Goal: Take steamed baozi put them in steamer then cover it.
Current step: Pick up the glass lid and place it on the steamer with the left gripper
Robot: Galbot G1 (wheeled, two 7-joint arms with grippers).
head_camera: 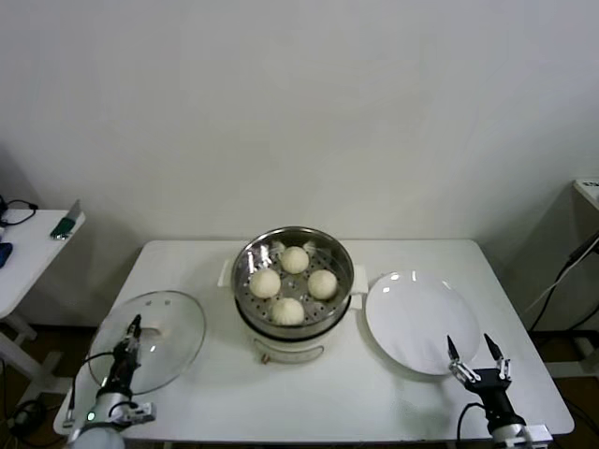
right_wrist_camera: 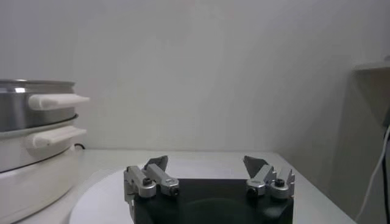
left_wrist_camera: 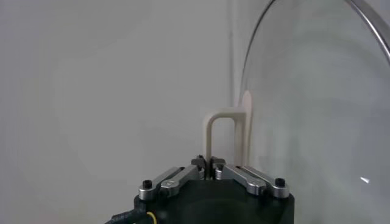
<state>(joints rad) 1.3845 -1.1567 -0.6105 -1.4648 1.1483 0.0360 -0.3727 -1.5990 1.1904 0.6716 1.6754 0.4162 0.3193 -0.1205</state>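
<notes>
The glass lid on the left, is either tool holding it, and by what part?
Yes. The left tool is shut on the cover, pinching its cream-white bar handle. The right tool is open and holds nothing, near the plate.

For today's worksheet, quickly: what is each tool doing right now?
Left tool: closed on the cover, gripping its handle.
Right tool: open, holding nothing, over the near edge of the plate.

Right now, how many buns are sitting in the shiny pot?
4, all in the steamer: a baozi at the back, one on the robot's left, one on its right, one at the front. None looks hidden.
</notes>
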